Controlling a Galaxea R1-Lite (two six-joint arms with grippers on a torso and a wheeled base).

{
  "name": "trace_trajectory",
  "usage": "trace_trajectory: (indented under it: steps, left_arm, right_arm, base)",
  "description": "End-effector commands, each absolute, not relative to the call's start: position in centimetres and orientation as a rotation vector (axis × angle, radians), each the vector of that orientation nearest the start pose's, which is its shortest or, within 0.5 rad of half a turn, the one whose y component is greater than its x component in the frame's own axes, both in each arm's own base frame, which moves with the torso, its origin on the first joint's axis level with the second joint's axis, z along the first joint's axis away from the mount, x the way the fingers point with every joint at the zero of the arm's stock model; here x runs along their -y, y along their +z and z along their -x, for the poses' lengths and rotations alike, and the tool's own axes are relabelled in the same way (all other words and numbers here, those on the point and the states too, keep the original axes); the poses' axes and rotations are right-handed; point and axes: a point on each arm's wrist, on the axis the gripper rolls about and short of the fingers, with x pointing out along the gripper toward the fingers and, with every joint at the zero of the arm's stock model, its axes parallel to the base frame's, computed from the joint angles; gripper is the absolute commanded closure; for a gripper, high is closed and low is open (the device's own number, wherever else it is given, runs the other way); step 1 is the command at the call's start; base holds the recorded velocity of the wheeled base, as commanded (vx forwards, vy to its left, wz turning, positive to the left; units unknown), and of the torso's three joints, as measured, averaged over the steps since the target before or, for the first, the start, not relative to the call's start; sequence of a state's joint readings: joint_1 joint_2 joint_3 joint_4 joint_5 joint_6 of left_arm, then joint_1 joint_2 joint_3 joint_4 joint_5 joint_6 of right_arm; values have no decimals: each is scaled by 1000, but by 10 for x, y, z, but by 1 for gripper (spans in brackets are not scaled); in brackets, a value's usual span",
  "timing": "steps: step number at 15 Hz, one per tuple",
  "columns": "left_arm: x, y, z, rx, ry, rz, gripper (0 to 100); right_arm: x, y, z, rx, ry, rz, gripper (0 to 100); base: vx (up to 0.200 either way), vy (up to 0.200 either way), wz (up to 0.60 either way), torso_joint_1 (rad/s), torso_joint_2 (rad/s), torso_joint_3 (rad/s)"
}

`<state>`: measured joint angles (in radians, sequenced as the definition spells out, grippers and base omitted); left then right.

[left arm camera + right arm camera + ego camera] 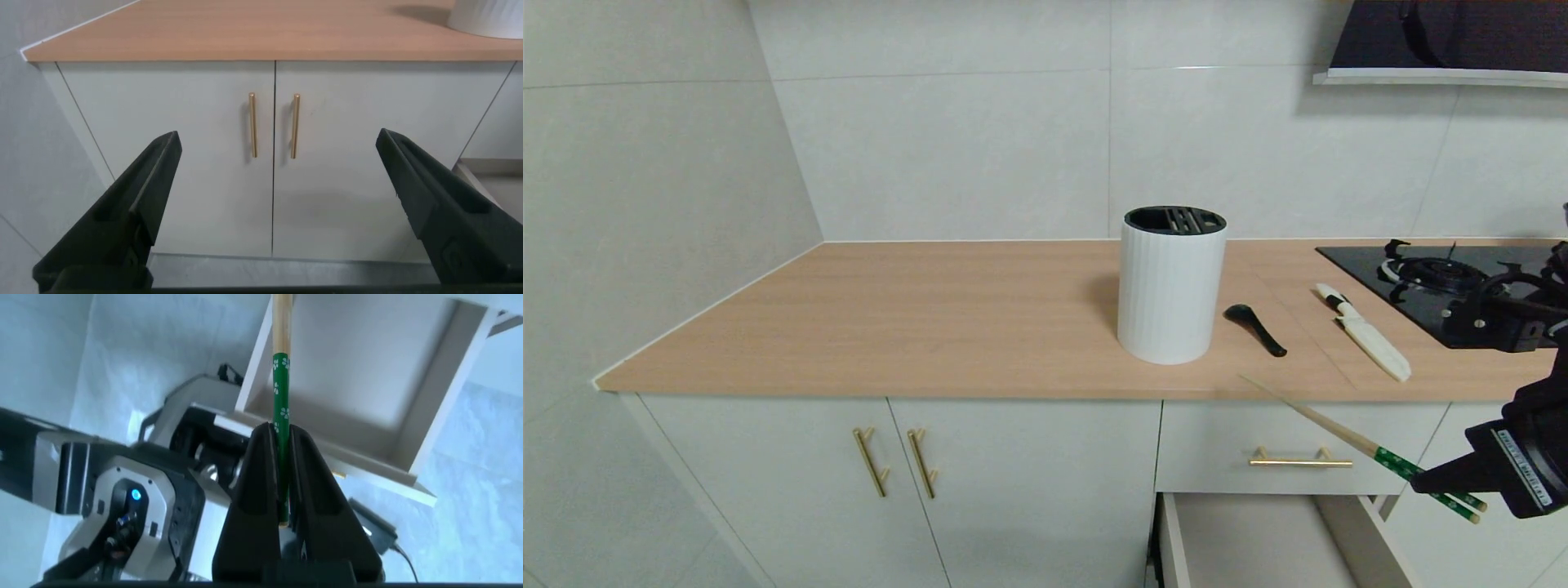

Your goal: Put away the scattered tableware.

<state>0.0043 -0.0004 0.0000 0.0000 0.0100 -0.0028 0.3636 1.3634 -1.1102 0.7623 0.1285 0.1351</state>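
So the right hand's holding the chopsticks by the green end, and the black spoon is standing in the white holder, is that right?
Not quite. The right hand does hold the chopsticks by the green end, but the black spoon is not in the white holder. It lies flat on the counter just to the holder's right, as the head view shows.
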Motion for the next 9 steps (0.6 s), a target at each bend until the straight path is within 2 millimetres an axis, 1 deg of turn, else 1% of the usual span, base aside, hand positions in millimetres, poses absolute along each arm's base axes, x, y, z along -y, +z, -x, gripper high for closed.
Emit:
trace_trajectory:
  steps: [1, 5, 9]
  left_arm:
    - [0, 75, 23, 0, 15, 3, 0]
    - [0, 75, 23, 0, 15, 3, 0]
    - [0, 75, 23, 0, 15, 3, 0]
  right_arm:
    - [-72, 228, -173, -1088, 388, 14, 100]
    - [-76, 224, -172, -1105, 401, 27, 100]
    - [-80, 218, -177, -1136, 402, 37, 100]
  base:
    - [0, 0, 0, -85, 203, 129]
    - [0, 0, 0, -171, 421, 242]
    - [0, 0, 0, -182, 471, 284]
